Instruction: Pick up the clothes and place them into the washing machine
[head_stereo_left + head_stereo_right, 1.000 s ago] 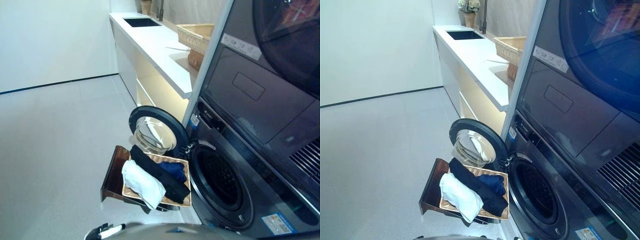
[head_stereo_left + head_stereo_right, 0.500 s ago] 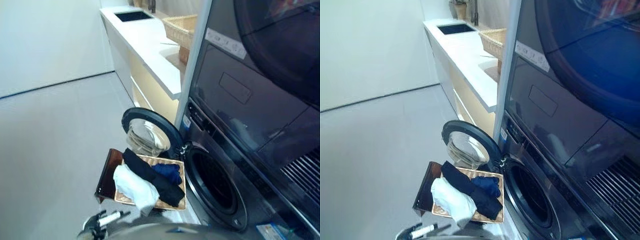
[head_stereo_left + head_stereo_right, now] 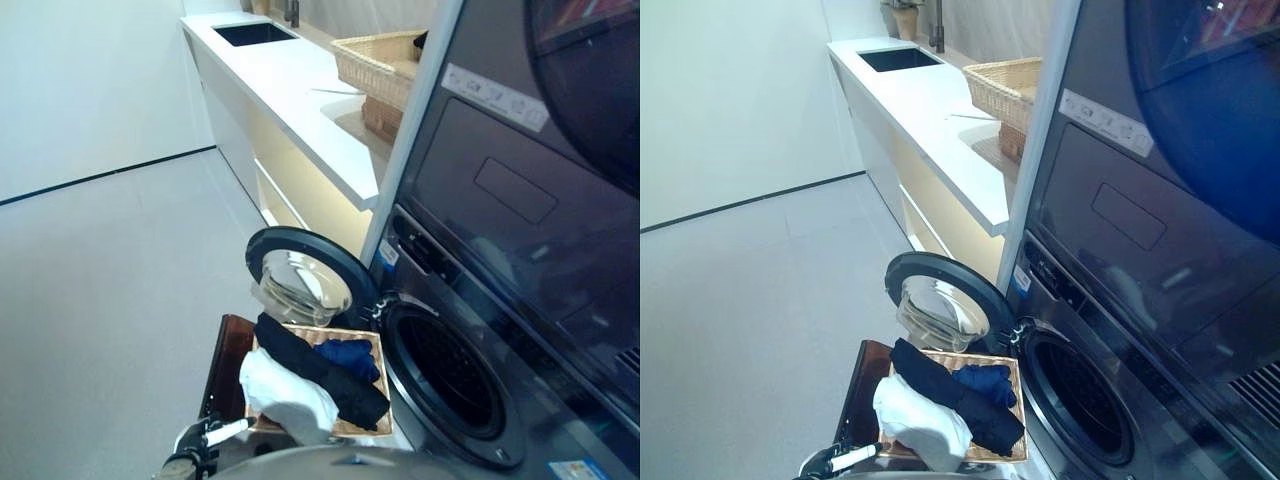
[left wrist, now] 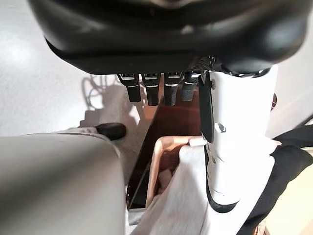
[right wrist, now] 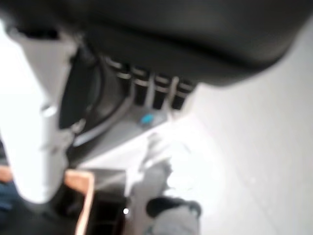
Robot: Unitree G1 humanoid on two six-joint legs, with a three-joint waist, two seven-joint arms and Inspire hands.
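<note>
Three garments, white point(image 3: 285, 390), black point(image 3: 320, 365) and blue point(image 3: 350, 358), lie in the wicker basket point(image 3: 995, 362) just ahead of the left hand point(image 4: 156, 90), the nearer one, fingers relaxed and empty; the right hand point(image 5: 151, 90) hangs likewise empty, beside the washing machine drum point(image 3: 450, 375).

We see bright, hard lamplight; glare off the worktop point(image 3: 300, 90) (warm glow beneath it); the right wrist view is blurred.
</note>
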